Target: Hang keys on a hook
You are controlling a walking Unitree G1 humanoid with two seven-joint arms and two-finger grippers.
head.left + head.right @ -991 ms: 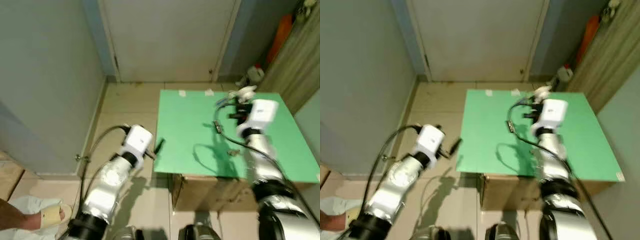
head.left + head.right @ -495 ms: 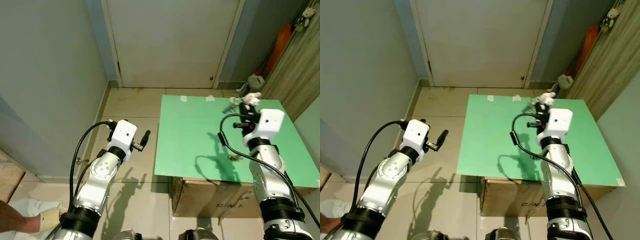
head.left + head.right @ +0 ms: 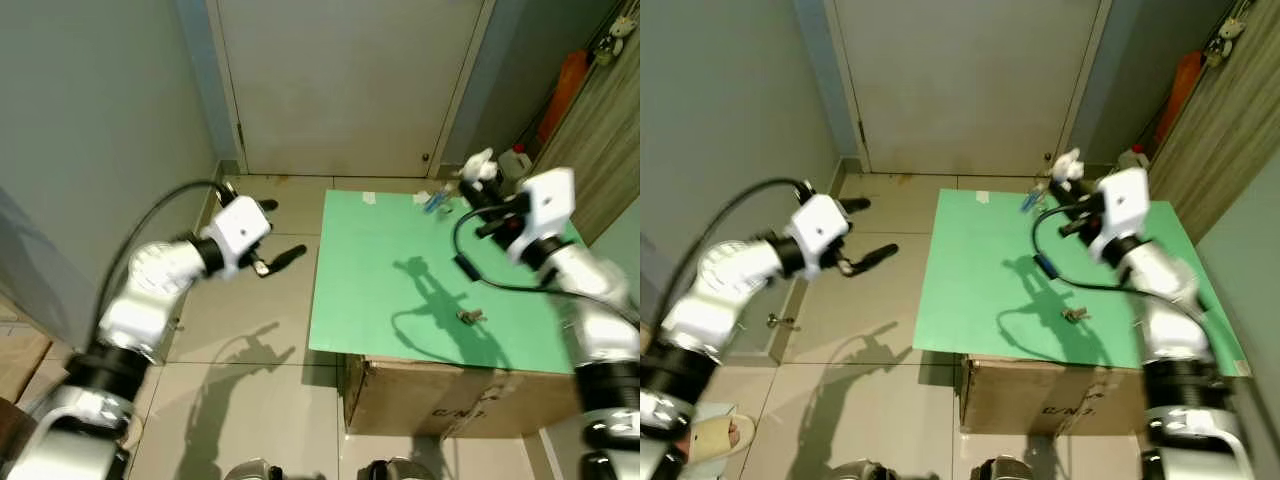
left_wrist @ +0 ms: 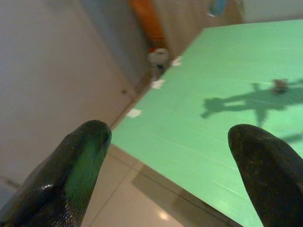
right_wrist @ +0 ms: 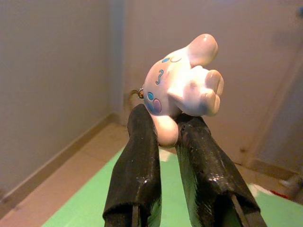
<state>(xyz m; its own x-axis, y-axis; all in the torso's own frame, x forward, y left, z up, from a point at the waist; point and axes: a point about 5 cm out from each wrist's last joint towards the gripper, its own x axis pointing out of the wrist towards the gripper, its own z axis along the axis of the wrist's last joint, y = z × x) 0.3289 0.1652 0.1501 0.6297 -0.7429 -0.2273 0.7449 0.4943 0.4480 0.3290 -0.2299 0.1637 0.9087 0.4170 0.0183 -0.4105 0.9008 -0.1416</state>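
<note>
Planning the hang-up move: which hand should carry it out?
Right. The right hand is shut on the white figure keychain, raised above the green table. The left hand is open and holds nothing.

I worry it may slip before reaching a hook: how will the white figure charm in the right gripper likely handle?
The white figure charm looks smooth and rounded, so it may well twist or slip between the right gripper's narrow fingers. It seems light and rigid. The blue piece hanging below would probably swing as the arm moves.
</note>
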